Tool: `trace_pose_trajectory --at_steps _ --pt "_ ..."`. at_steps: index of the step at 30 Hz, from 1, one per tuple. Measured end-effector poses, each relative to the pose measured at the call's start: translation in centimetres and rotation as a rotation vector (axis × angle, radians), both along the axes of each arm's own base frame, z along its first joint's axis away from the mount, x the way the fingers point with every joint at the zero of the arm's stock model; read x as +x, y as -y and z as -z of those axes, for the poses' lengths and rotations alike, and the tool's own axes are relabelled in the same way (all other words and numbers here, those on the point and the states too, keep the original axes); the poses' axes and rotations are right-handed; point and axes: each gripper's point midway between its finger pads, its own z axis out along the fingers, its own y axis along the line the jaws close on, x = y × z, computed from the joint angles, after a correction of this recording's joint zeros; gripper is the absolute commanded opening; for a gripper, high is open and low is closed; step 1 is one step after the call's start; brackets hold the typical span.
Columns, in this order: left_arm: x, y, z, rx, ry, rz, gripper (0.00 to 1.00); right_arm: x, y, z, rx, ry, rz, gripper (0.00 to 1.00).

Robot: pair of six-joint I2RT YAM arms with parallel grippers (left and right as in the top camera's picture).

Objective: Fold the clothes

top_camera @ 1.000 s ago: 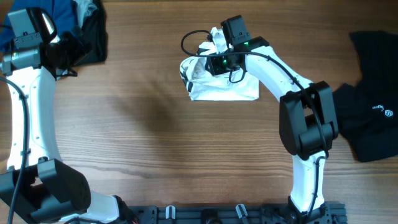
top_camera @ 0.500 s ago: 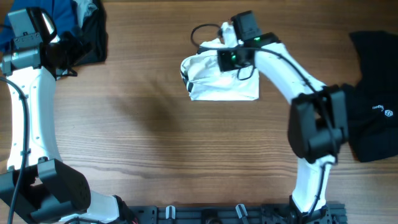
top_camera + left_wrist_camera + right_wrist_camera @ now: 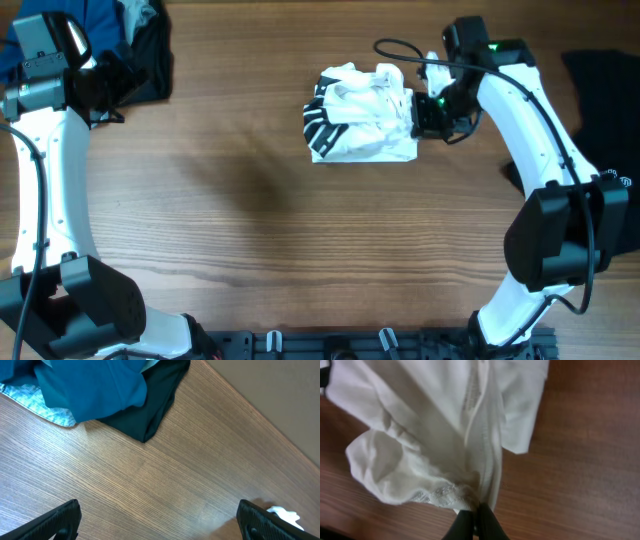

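White shirt [image 3: 362, 112] sits bunched and wrinkled on the bench [image 3: 250, 220], in the far half, a bit right of centre. Its striped part [image 3: 322, 118], black and white, is at the shirt's left end. The lower layer lies flat with a straight near edge, and the crumpled fabric is heaped on top.

Right gripper [image 3: 418, 116] is at the shirt's right edge. In the right wrist view its fingers [image 3: 470, 525] are pressed together, pinching a thin gathered fold of white fabric with a stitched seam [image 3: 482, 455] running up from the pinch. The rest of the shirt spreads away from the tips over the wood.

Left gripper [image 3: 118, 82] is at the far left corner of the bench, beside a pile of clothes, touching nothing. In the left wrist view its fingers [image 3: 55, 520] stand wide apart with only bare wood between them. The pile there has a blue piece [image 3: 85, 385] on top, a black piece [image 3: 155, 400] sticking out under it and a light blue piece [image 3: 30, 400] at the edge. From overhead a grey-white bit [image 3: 135, 12] shows in the same pile.

Black garment [image 3: 600, 120] lies along the right edge of the bench, partly out of frame, with a small white logo [image 3: 612, 180] facing up. It is well apart from the shirt, and the right arm's elbow overlaps it in view.
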Motion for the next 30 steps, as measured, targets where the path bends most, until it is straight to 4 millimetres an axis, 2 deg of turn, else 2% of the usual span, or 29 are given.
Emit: trace_pose_trajectory --at_steps 2,3,9,11,13,16,17,19,20,24,29,30 --pt "0.0 0.0 0.0 0.000 0.000 0.000 1.00 -1.1 0.7 0.8 -0.007 -0.051 0.017 0.09" --pt "0.0 0.0 0.0 0.000 0.000 0.000 1.00 -1.9 1.0 1.4 -0.011 -0.082 0.024 0.18" --pt "0.0 0.0 0.0 0.000 0.000 0.000 1.00 -6.2 2.7 5.1 -0.074 -0.240 0.051 0.23" --pt "0.0 0.0 0.0 0.000 0.000 0.000 1.00 -6.5 2.9 5.5 -0.088 -0.251 0.057 0.28" --pt "0.0 0.0 0.0 0.000 0.000 0.000 1.00 -6.1 2.9 5.4 -0.091 -0.239 0.071 0.37" --pt "0.0 0.0 0.0 0.000 0.000 0.000 1.00 -3.3 2.7 4.6 -0.076 -0.136 0.078 0.47" --pt "0.0 0.0 0.0 0.000 0.000 0.000 1.00 -1.0 2.4 4.1 -0.061 -0.044 0.073 0.49" --pt "0.0 0.0 0.1 -0.001 -0.002 0.000 1.00 2.4 2.0 3.0 -0.038 0.090 0.078 0.50" --pt "0.0 0.0 0.1 -0.001 -0.003 0.000 1.00 4.9 1.7 2.2 -0.020 0.196 0.081 0.50" --pt "0.2 -0.1 1.1 -0.007 -0.025 0.000 1.00 8.6 1.4 1.8 -0.002 0.334 0.083 0.49" --pt "0.4 -0.1 2.9 -0.020 -0.070 0.000 1.00 9.1 1.3 5.3 -0.009 0.283 0.083 0.41" --pt "0.4 -0.1 3.3 -0.022 -0.080 0.000 1.00 9.0 1.3 6.0 -0.011 0.266 0.083 0.36"
